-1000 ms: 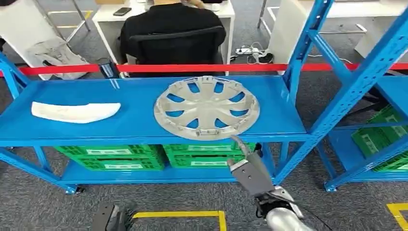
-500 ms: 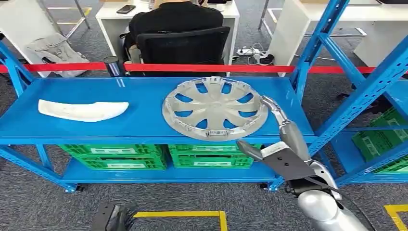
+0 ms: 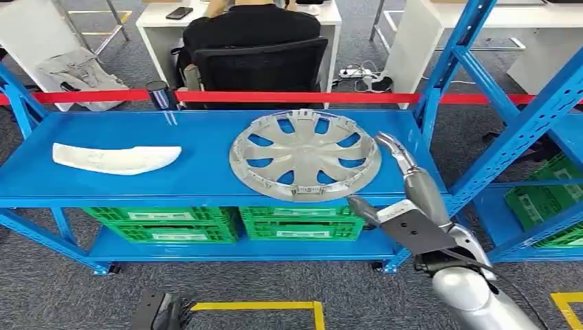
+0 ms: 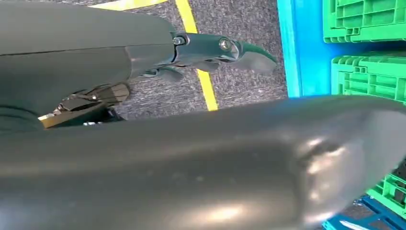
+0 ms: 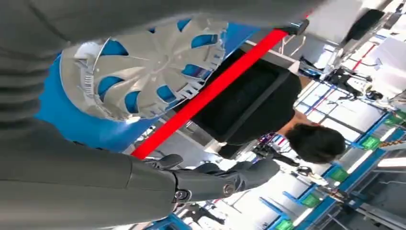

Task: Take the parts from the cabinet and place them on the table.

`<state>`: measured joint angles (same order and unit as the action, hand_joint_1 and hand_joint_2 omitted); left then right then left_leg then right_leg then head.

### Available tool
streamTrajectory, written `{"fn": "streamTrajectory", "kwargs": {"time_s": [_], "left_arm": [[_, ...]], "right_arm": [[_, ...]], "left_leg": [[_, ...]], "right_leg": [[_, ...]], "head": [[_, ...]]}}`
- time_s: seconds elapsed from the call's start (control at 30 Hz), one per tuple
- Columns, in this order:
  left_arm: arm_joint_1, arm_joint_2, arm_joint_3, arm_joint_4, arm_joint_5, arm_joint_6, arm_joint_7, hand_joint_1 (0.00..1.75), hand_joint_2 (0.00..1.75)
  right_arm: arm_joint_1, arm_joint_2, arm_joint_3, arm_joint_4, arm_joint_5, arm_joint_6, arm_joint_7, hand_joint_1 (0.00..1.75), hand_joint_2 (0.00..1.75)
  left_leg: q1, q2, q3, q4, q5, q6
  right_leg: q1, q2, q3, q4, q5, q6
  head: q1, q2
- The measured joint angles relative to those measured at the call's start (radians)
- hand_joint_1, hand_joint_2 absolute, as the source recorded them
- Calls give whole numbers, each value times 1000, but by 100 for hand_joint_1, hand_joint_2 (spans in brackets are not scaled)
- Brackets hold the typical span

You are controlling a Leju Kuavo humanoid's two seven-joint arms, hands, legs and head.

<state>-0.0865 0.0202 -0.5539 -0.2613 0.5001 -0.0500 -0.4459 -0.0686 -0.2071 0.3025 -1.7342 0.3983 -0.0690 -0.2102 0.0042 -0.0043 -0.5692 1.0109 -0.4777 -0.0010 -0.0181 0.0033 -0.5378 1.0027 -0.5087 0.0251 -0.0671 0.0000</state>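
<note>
On the blue shelf (image 3: 199, 175) of the metal rack lie 2 parts: a silver wheel cover (image 3: 305, 155) toward the right half, lying flat, and a white curved trim piece (image 3: 115, 157) well apart from it toward the left end. Both rest on the shelf surface with nothing holding them.

Beside the wheel cover's right edge the right hand (image 3: 407, 199) is raised, released and holding nothing, its fingers (image 3: 395, 151) stretched upward just beside the rim and its thumb reaching toward the cover's near edge. Whether a fingertip actually touches the rim is hard to tell from the head view; it looks just short of contact. The right wrist view shows the wheel cover (image 5: 143, 67) close ahead of the palm, with the dark fingers (image 5: 225, 179) spread apart from it.

Low near the floor, the left hand (image 4: 210, 52) hangs over grey carpet and a yellow floor line (image 4: 198, 62); its fingers are partly curled with nothing in them, though I cannot tell whether they are fully clenched.

Under the shelf sit green crates (image 3: 165, 225). Behind the rack runs a red barrier tape (image 3: 289, 97), and beyond it a person (image 3: 251, 31) in black sits in an office chair at a white desk (image 3: 155, 17).
</note>
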Motion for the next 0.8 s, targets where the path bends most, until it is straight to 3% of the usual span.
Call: {"fn": "streamTrajectory", "kwargs": {"time_s": [0.8], "left_arm": [[0,0,0,0,0,-1,-3,0,0]], "right_arm": [[-2,-12,8,0,9,2,10,0,0]], "left_leg": [[0,0,0,-1,0,0]], "right_leg": [[0,0,0,0,0,0]], "head": [[0,0]]}}
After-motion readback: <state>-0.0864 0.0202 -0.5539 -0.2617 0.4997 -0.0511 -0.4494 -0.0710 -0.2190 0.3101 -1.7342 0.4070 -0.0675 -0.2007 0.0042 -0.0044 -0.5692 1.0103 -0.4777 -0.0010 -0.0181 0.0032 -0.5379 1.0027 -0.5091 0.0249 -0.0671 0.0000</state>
